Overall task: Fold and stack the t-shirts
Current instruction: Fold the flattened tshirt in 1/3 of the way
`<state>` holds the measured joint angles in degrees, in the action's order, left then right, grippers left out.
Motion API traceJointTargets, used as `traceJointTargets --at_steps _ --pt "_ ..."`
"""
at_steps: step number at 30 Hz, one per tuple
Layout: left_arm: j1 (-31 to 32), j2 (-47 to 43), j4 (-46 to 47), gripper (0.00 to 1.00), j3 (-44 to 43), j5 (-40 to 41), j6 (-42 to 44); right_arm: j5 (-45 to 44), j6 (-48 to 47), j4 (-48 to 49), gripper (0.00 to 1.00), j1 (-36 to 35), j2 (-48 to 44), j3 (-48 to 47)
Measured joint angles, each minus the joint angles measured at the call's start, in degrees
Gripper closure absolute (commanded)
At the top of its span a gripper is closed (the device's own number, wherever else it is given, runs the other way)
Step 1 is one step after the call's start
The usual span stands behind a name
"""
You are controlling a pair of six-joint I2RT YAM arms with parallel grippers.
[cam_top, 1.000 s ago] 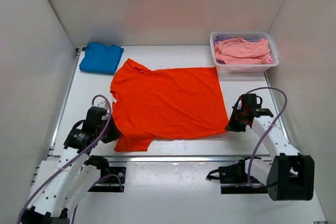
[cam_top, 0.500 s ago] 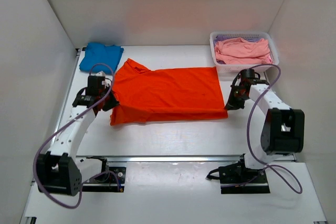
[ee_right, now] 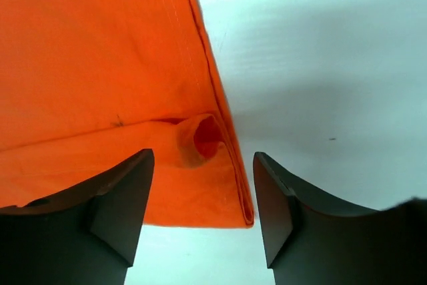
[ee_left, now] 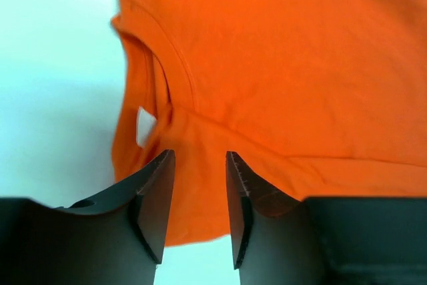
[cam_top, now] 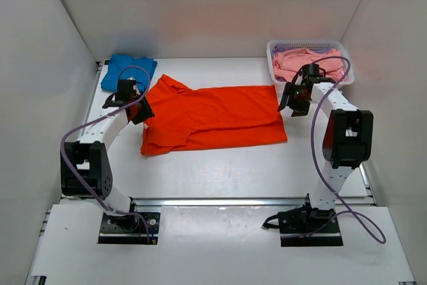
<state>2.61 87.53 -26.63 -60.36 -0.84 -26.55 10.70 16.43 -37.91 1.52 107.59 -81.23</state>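
bright orange cloth t-shirt (cam_top: 213, 117) mid-frame on white counter (cam_top: 220, 171), folded once, more folds left | bright blue t-shirt (cam_top: 127, 71) folded, upper left | pale pink t-shirts (cam_top: 300, 61) unfolded in white lattice basket (cam_top: 273, 50), upper right | left claw (ee_left: 198, 157) spread, right claw (ee_right: 201, 158) spread, both empty

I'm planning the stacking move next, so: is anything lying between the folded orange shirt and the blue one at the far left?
Nothing lies on the table between the orange shirt and the blue shirt. Only the left gripper, jaws open, hangs above the orange shirt's collar end, next to that gap.
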Motion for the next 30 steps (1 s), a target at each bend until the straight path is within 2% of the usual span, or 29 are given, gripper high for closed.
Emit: traceJointTargets --at_steps 1,2,5,6,8,14,18,22,24,30 --pt "-0.17 0.83 0.52 0.51 -0.31 0.09 -0.13 -0.59 -0.07 0.39 0.41 -0.11 -0.17 -0.28" --pt "-0.22 1.11 0.83 0.51 -0.37 0.17 -0.22 -1.11 -0.09 0.83 0.45 -0.26 -0.50 -0.24" --pt "0.17 0.66 1.62 0.54 0.09 0.17 -0.15 -1.86 -0.09 2.86 0.71 -0.70 -2.78 2.60" --pt "0.44 0.04 1.90 0.55 0.81 0.15 0.04 -1.75 -0.15 3.85 0.77 -0.76 -3.98 4.50" --pt "1.29 -1.49 2.05 0.56 3.10 0.04 0.48 -1.29 -0.20 5.14 0.81 -1.33 -6.25 8.70" --pt "5.11 -1.36 0.90 0.56 9.99 -0.02 2.03 1.38 -0.09 9.97 0.82 -5.25 -7.91 18.64" --pt "8.20 2.93 -0.96 0.58 9.97 1.44 4.00 2.60 0.33 11.87 0.88 -6.16 -7.50 21.16" --pt "11.34 4.55 -2.32 0.63 9.05 4.11 6.05 1.88 1.31 12.20 0.93 -6.45 -7.34 21.92" --pt "12.63 4.57 -3.54 0.69 9.05 5.40 7.02 1.29 1.79 12.61 0.93 -6.71 -8.24 22.99" --pt "14.88 0.76 -6.80 0.78 11.87 6.43 9.05 0.90 3.48 11.17 0.93 -8.02 -17.25 32.79"
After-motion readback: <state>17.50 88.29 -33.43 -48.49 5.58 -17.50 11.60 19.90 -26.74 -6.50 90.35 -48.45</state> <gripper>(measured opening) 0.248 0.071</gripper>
